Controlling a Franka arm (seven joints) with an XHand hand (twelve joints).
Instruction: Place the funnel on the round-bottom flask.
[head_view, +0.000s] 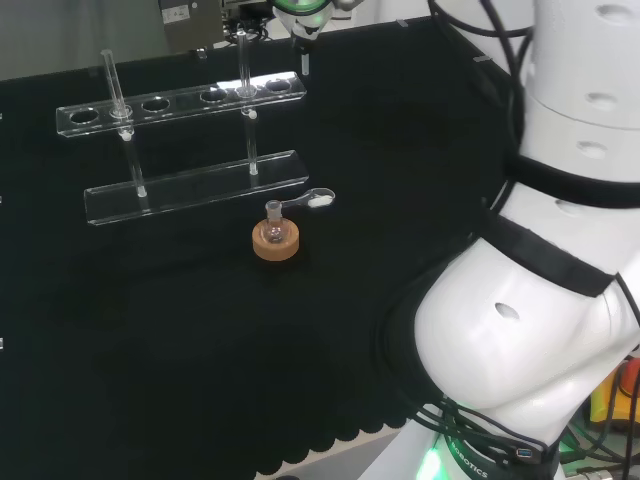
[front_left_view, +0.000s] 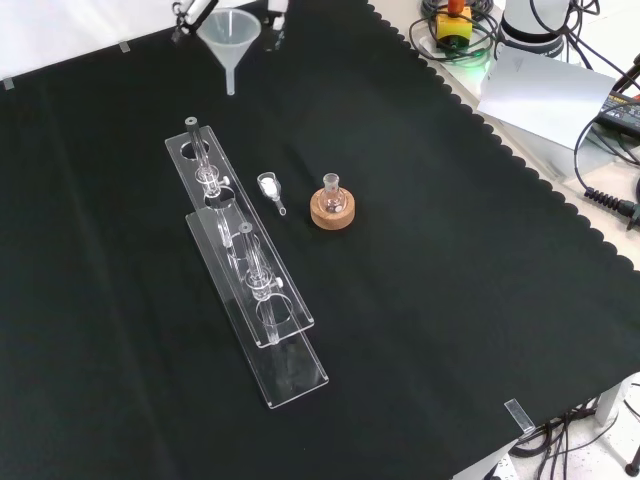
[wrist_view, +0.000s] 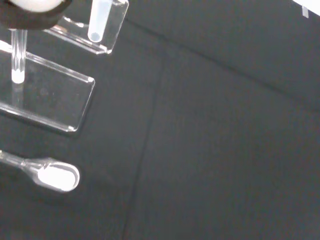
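Note:
A clear funnel (front_left_view: 230, 38) hangs in the air over the far edge of the cloth at the top of the front view, its stem pointing down. The hand (front_left_view: 277, 12) has its fingers on both sides of the funnel's cone. In the head view the funnel (head_view: 303, 30) is at the top, beyond the rack. A small round-bottom flask (front_left_view: 331, 192) stands upright on a cork ring (front_left_view: 331, 212) mid-cloth, well away from the hand; the head view shows the flask (head_view: 274, 222) too. In the wrist view the funnel's stem (wrist_view: 99, 21) shows beside a blurred part of the hand (wrist_view: 30, 6).
A clear funnel rack (front_left_view: 250, 270) with empty holes lies to the left of the flask in the front view. A clear spoon with white powder (front_left_view: 270, 186) lies between rack and flask. The cloth's scalloped edge (front_left_view: 480, 110) runs along the right, with cables beyond it.

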